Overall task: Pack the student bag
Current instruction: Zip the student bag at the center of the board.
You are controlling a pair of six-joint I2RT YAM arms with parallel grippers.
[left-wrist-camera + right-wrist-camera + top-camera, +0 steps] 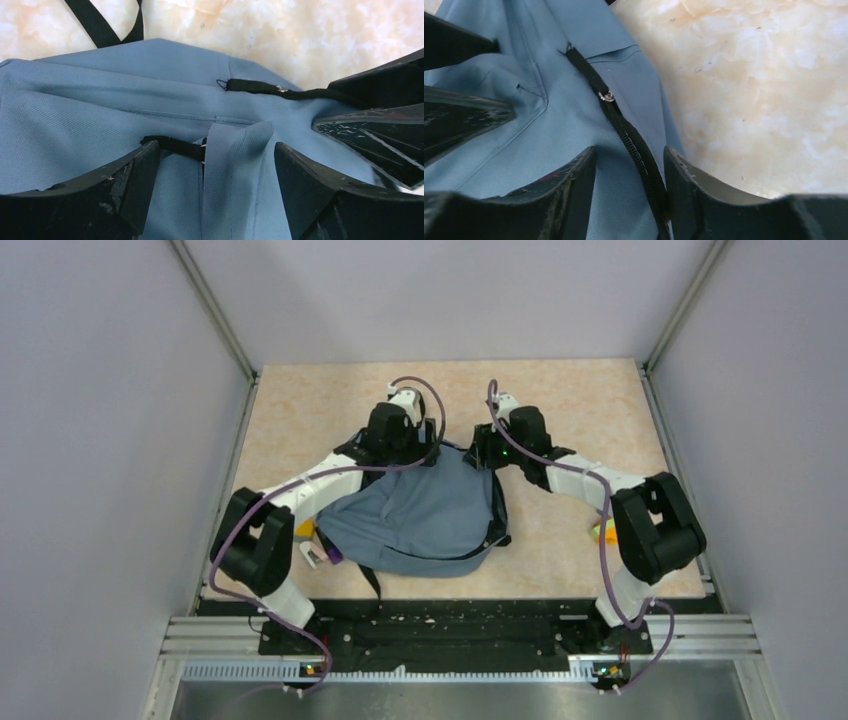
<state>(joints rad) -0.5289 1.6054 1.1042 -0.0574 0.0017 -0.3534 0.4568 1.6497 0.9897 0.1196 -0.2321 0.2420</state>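
— Where's the bag (420, 515)?
— Flat on the worktop (580, 410), between both arms.
— Pincers?
— The left pincer (215, 156) is spread over a fabric fold (237, 150); the right pincer (630, 156) is spread astride the zipper (624, 131), maybe touching it.

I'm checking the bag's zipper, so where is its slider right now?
In the right wrist view, the metal slider sits on the black zipper near the bag's table-side edge, just ahead of the right gripper.

Both arms reach far, wrists close together; left gripper (216, 150) gapes wide; right gripper (630, 154) parted less.
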